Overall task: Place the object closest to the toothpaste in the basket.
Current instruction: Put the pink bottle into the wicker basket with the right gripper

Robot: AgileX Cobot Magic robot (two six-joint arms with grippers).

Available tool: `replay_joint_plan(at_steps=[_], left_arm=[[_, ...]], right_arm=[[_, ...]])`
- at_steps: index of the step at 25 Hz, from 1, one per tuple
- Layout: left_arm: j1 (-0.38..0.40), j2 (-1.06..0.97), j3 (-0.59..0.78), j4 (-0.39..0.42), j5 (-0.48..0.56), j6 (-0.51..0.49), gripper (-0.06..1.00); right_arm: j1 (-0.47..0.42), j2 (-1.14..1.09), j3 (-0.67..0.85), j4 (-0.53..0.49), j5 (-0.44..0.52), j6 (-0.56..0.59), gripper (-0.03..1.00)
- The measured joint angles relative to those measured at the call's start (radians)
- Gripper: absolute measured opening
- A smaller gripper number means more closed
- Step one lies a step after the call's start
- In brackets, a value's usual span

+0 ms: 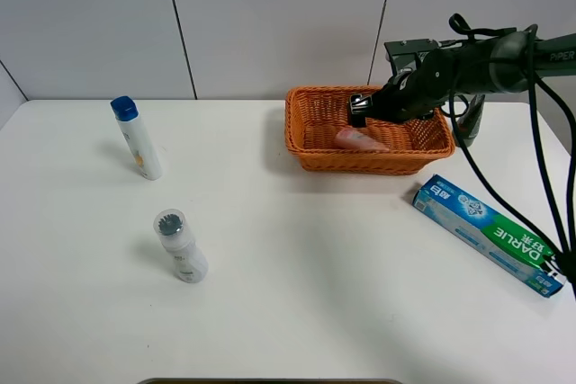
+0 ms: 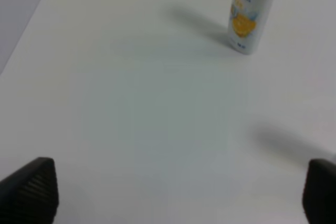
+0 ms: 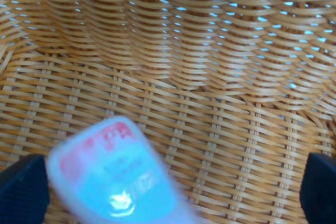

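A white table (image 1: 288, 312) meets a grey panelled wall. From above, the right arm (image 1: 486, 65) reaches in from the right edge. The right gripper (image 1: 367, 107) hangs over the orange wicker basket (image 1: 310, 152) at upper right, and the green-and-blue toothpaste box (image 1: 490, 233) lies at lower right. Its wrist view alone shows the jaws wide apart, clear of the blurred pink tube (image 3: 118, 177) lying on the basket floor. The left gripper (image 2: 178, 195), unseen from above, is spread too; a white orange-labelled bottle (image 2: 251, 9) is cut off there.
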Motion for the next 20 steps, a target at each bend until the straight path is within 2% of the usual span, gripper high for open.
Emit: replay_joint_plan(at_steps=[11,20], left_arm=[[0.0,0.0,0.0,0.0,0.0,0.0,0.94],[0.0,0.0,0.0,0.0,0.0,0.0,0.94]], right_arm=[[0.0,-0.027,0.0,0.001,0.014,0.044,0.99],[0.0,-0.19,0.0,-0.007,0.147,0.054,0.99]])
